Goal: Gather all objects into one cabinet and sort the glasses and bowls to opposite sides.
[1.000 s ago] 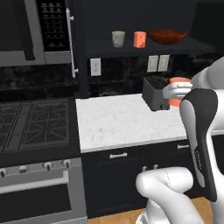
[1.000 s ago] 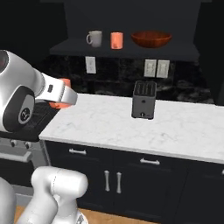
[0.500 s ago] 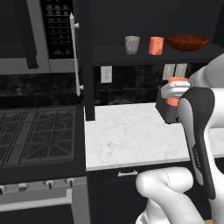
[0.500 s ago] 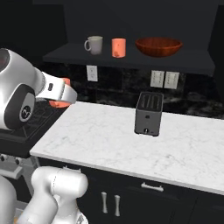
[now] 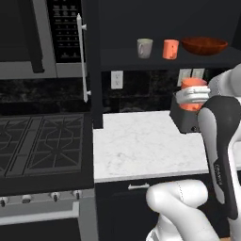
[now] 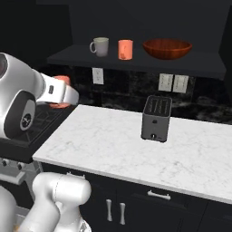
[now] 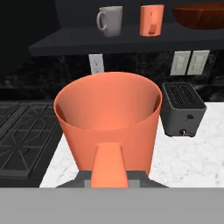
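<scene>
Ahead, toaster (image 7: 183, 109) on counter (image 6: 113, 145), 2 cups, bowl (image 7: 199, 15) shelved

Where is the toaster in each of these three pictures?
Left base view: the toaster sits at mid right, mostly hidden behind the held orange cup and the arm.
Right base view: right of centre on the counter, toaster fully visible.
Hand view: right of the cup, toaster.
Shared landmark: the shelf's grey cup.

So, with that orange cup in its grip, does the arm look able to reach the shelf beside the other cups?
Probably yes: the shelf is open-fronted, with bare space left of the grey-beige cup; nothing blocks the held orange cup.
</scene>
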Robot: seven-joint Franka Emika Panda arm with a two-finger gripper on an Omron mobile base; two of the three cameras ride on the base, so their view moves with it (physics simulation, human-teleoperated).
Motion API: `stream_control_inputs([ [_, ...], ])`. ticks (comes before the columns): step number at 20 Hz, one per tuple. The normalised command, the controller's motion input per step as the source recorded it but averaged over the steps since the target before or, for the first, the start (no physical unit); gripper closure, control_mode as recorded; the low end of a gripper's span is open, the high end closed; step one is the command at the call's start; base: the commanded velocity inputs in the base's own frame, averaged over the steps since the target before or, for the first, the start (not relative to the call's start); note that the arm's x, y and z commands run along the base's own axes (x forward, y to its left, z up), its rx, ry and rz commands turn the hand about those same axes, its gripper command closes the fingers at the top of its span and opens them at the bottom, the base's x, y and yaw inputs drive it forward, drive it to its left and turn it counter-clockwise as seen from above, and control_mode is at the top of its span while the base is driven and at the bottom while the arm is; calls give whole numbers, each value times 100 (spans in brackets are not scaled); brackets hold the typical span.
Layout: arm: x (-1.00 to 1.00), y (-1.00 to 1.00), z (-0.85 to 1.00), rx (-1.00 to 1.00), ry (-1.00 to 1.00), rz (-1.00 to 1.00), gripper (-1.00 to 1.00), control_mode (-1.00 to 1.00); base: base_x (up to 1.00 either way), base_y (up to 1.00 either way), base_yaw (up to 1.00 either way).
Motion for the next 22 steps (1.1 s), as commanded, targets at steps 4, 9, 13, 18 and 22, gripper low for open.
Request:
stream_control_inputs([
  [4,26,0,62,3,-34,18,100,-100,0,0,0],
  [9,59,18,68,1,-24,19,100,-100,0,0,0],
  [13,73,28,83,0,-6,9,100,-100,0,0,0],
  [18,66,15,16,0,7,0,100,-100,0,0,0],
  [22,48,19,-31,-1,17,0,100,-100,0,0,0],
])
